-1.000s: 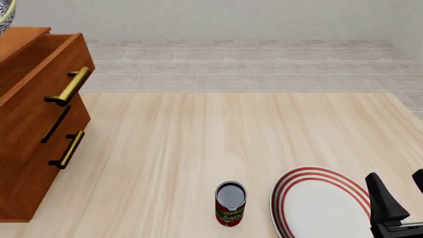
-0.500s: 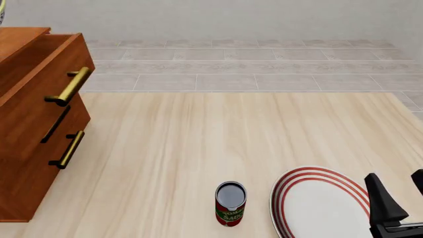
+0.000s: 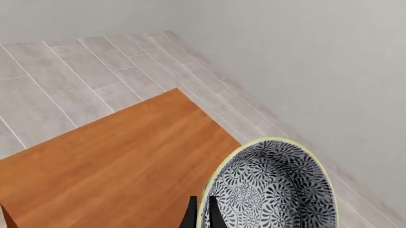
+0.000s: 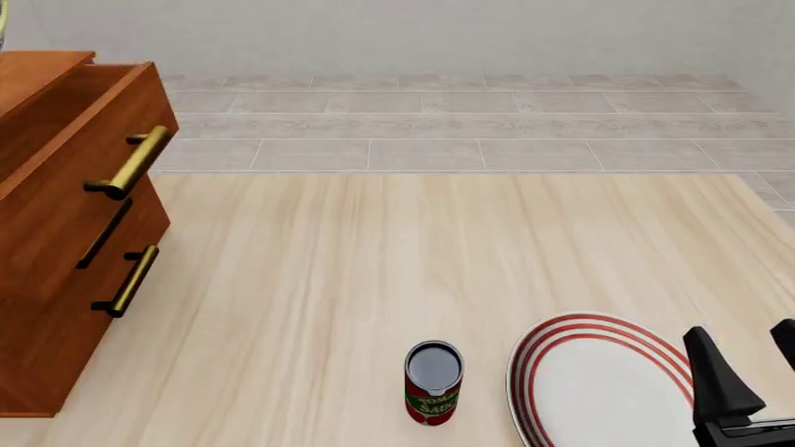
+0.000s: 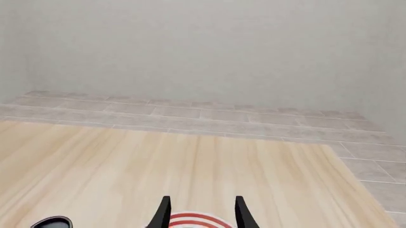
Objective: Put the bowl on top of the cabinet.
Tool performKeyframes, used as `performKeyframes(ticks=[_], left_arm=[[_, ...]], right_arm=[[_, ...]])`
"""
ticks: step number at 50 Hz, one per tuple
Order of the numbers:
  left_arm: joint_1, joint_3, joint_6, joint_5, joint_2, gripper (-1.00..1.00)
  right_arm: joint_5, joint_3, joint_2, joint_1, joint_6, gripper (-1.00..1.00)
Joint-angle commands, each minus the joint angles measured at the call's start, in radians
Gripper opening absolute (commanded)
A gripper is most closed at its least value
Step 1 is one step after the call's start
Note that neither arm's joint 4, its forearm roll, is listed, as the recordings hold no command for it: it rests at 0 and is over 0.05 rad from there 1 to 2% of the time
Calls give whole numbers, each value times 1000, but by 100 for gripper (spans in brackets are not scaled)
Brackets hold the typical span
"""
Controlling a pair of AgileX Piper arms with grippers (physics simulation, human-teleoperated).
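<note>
In the left wrist view the bowl (image 3: 273, 190), white with a dense dark swirl pattern and a pale yellow rim, is tilted on edge. My left gripper (image 3: 201, 216) is shut on its rim, one finger on each side. Below it lies the flat reddish-brown top of the cabinet (image 3: 120, 166), and the bowl hangs beside that top's edge. In the front view the cabinet (image 4: 62, 214) stands at the left with its top drawer pulled out. Only a sliver of the bowl (image 4: 3, 19) shows there. My right gripper (image 4: 751, 358) is open near the front right, over the plate.
A white plate with red rings (image 4: 597, 382) lies at the front right, and its rim (image 5: 197, 221) shows between the right fingers. A tomato sauce can (image 4: 434, 382) stands upright left of it. Brass bar handles (image 4: 128, 163) stick out from the cabinet drawers.
In the front view the bowl has slid left, almost out of the frame's upper left corner. The right arm has not moved.
</note>
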Motion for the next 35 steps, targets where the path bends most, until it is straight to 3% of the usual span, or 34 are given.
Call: performKeyframes(ticks=[1, 35], left_arm=[[18, -5, 4, -20, 24, -100], [60, -46, 19, -58, 150, -100]], right_arm=[[-2, 3, 0, 0, -7, 100], [9, -18, 0, 0, -14, 100]])
